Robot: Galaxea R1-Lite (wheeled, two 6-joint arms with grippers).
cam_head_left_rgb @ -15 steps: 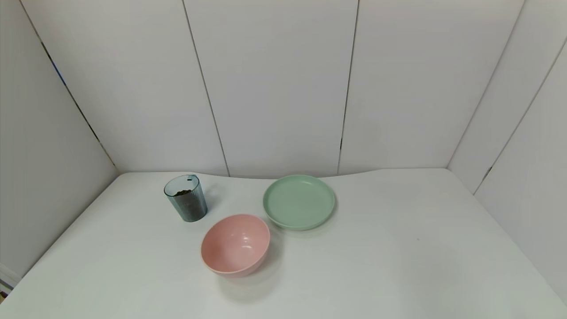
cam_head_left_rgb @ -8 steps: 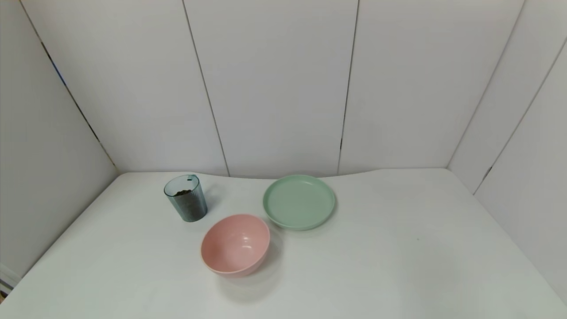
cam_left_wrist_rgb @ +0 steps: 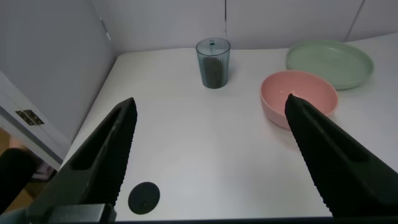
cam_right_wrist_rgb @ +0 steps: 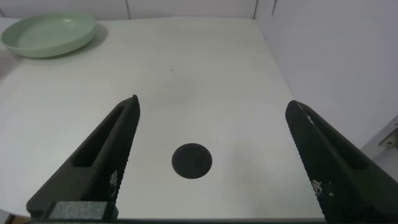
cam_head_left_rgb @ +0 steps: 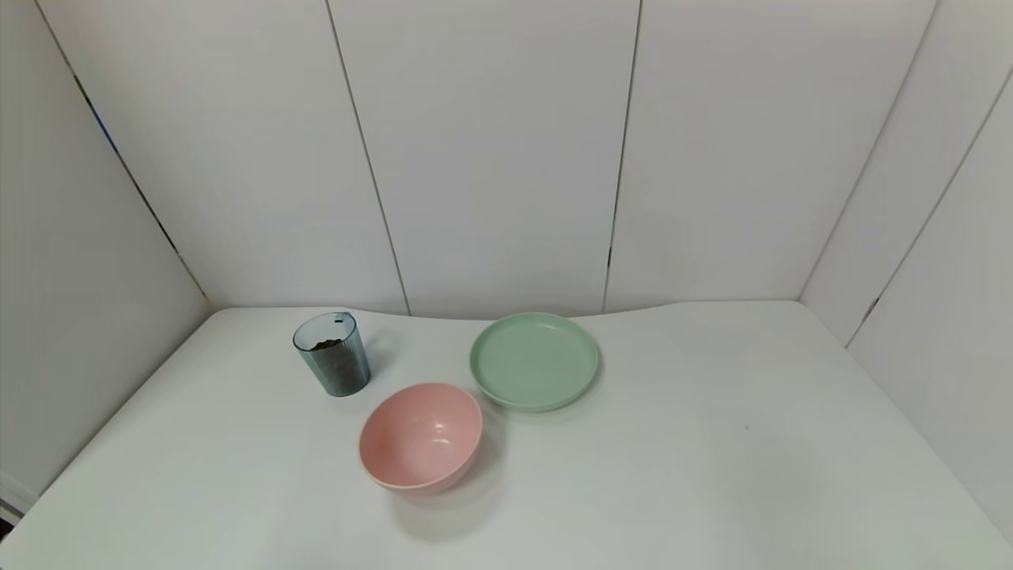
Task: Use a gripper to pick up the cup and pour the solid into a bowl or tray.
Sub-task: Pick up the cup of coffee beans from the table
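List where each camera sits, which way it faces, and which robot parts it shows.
Head view: high up, looking forward and down at the table with the cup, bowl and plate; no robot parts show.
Left wrist view: at the table's near left edge, facing cup, bowl and plate past the open left gripper.
Right wrist view: at the near right edge, facing bare table and plate past the open right gripper.
All views share the plate.

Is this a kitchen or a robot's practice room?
Most likely a robot practice booth, not a kitchen. Plain white panel walls box in a white table that holds only a cup of dark beans, a pink bowl and a green plate.
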